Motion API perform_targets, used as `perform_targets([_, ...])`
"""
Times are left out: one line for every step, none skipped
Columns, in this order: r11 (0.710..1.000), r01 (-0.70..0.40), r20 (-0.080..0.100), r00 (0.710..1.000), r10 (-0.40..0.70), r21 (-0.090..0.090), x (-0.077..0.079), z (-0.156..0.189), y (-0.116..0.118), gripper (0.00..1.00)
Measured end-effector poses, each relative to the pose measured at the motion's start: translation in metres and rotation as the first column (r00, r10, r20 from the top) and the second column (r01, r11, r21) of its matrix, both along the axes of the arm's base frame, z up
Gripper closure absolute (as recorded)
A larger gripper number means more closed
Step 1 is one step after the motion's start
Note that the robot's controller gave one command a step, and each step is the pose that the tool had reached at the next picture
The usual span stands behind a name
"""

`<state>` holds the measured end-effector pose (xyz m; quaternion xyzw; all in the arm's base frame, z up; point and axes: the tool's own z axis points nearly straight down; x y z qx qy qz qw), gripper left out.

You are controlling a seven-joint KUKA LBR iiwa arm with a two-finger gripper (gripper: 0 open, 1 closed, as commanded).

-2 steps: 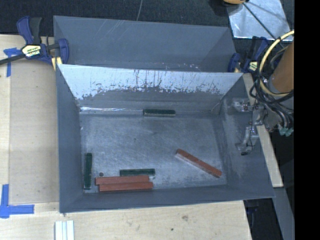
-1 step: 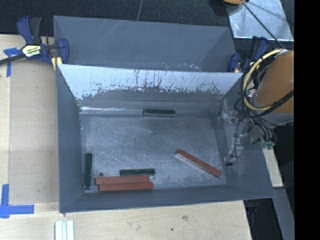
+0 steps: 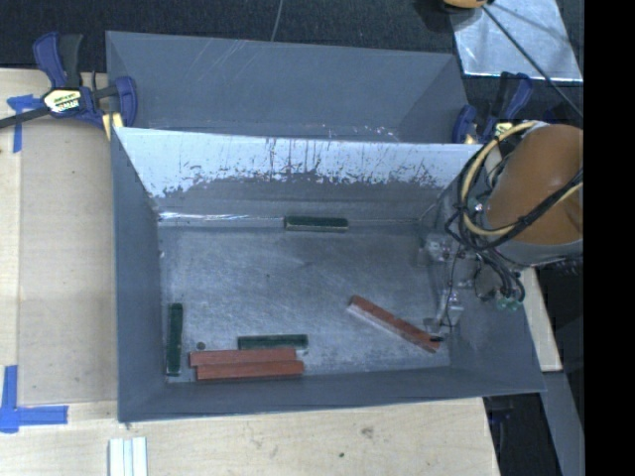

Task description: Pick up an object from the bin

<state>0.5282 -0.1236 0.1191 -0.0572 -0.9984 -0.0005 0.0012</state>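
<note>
- The jaws are down low by the right end of the tilted red bar [image 3: 390, 323]. It cannot be told if they are spread or pressed together, or if the bar is between them.
- This bar lies flat on the right side of the bin [image 3: 139, 296]. Its right end is close to the right wall [image 3: 491, 350].
- The jaws are at the tip of the bar, not its middle. The bar is long, so if it is lifted by the tip, the far end may hang down and the bar may slip out.
- The bar is thin and flat. The jaws must go very low to get it, so they may bump the floor [image 3: 298, 286] or just push the bar away.
- The arm [image 3: 526, 196] and its wires are close to the right wall. A small move to the right may make them hit it.
- The floor is grey metal with scratches. It looks hard and smooth, so the bar may slide on it.
- 5 more bars are well apart from the jaws. The back green bar [image 3: 316, 224] is at the far wall and the left green bar [image 3: 175, 337] is by the left wall. The front green bar [image 3: 272, 342] and the two front red bars [image 3: 248, 365] lie side by side.
- There is lots of bare floor to the left of the tilted red bar.
</note>
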Motion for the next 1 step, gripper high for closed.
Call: perform_targets([0.983, 0.182, 0.003, 0.983, -0.182, -0.001, -0.0162, 0.0091, 0.0126, 0.00])
